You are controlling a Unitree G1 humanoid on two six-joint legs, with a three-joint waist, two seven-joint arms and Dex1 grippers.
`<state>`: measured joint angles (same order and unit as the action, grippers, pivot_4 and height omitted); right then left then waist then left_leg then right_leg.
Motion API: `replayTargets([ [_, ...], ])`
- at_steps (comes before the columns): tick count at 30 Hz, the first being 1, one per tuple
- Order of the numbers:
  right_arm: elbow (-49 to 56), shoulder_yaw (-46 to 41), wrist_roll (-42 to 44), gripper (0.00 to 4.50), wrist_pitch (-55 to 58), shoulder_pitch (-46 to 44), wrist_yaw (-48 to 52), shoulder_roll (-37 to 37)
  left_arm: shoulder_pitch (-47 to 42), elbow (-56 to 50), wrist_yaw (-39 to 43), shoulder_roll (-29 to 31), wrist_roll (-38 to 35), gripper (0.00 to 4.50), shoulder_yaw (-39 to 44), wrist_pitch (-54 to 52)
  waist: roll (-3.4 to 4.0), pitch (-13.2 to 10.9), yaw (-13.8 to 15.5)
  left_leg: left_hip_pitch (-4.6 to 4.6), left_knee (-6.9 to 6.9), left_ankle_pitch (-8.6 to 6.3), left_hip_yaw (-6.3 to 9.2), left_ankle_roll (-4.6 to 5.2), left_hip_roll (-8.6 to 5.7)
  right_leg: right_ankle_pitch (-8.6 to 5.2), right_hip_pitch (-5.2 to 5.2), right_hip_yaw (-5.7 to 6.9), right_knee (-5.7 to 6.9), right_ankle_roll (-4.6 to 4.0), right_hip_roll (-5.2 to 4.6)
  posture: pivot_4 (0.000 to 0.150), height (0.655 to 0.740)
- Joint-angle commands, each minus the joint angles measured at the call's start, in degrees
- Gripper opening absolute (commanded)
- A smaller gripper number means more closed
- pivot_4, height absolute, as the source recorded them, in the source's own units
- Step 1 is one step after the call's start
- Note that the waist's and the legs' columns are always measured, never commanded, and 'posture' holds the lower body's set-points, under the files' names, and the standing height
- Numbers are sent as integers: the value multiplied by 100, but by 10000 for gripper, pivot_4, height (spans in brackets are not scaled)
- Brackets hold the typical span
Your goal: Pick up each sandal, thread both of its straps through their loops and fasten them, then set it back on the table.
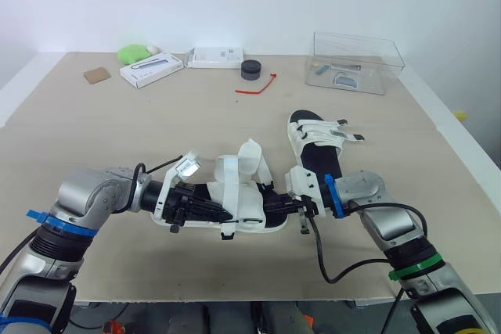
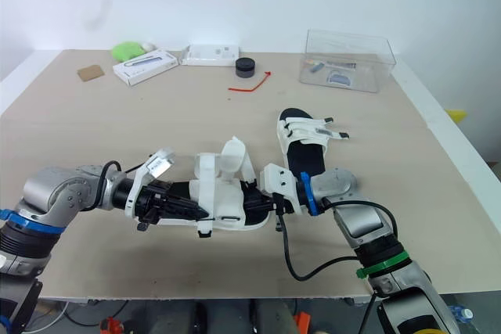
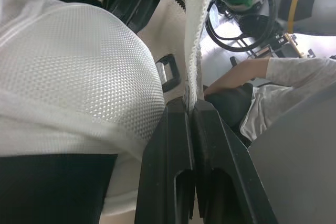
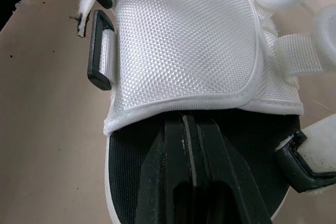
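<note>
Tense spot here: the left gripper (image 3: pixel 190 106) is pinched tight on a thin strap (image 3: pixel 193 35), and the right gripper (image 4: pixel 186 124) is shut and pressing on the insole of the same sandal (image 1: pixel 243 197), which lies on the table. The risk is a pull off-line from the loop (image 4: pixel 100 56), which could slide the strap out of the fingertips or twist the sandal under the right gripper. Count: 2 grippers, 2 sandals with the other sandal (image 1: pixel 317 142) lying just beyond the right gripper, and 2 straps on the near one, counting the loose strap (image 1: pixel 250 156).
</note>
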<state>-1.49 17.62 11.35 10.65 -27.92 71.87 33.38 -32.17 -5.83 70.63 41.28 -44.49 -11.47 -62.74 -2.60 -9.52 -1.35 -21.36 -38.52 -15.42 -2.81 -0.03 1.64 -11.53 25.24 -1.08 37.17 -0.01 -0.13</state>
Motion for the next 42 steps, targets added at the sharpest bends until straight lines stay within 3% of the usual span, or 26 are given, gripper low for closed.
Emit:
replayTargets([
  [1,-30,64,-106,0,3,-29,13,11,-21,19,-66,22,147,1129,44,135,0,0,0,0,0,0,0,0,0,0,0,0,0,0,0,1500,7400],
  [3,-38,65,-111,0,-5,-33,22,9,-56,9,-103,-39,50,1129,124,46,0,0,1,1,0,0,0,0,0,0,-1,0,0,0,0,1500,7400],
  [6,-50,59,-117,0,-13,-38,36,9,-101,-93,-78,-26,-157,9363,221,-166,0,0,1,1,0,0,-1,0,0,1,-1,0,0,1,0,1500,7400],
  [13,-112,54,-136,0,-57,-67,47,5,-328,-26,-4,3,-223,40803,398,10,0,0,3,1,-2,2,-1,2,-1,3,-2,0,0,5,-2,1500,7400],
  [18,-165,67,-151,0,-99,-86,51,-12,-791,639,-476,-436,77,40803,640,439,0,0,12,-1,-5,2,-2,2,-3,5,-2,1,0,6,-1,1500,7400],
  [25,-153,54,-156,0,-112,-64,48,12,-671,478,-382,-549,178,40803,466,546,0,0,-6,-3,-2,1,-3,3,0,4,1,-4,0,3,0,1500,7400],
  [34,-89,54,-147,0,-81,-20,54,55,-191,-193,-349,-452,1,1093,374,289,0,0,-3,-2,-2,1,-4,3,1,4,1,-5,0,5,-3,1500,7400],
  [42,-106,73,-160,0,-103,-22,80,68,70,-594,-319,-287,-50,1093,325,230,0,0,1,-2,-3,1,-2,3,2,4,0,-3,0,5,-3,1500,7400],
])
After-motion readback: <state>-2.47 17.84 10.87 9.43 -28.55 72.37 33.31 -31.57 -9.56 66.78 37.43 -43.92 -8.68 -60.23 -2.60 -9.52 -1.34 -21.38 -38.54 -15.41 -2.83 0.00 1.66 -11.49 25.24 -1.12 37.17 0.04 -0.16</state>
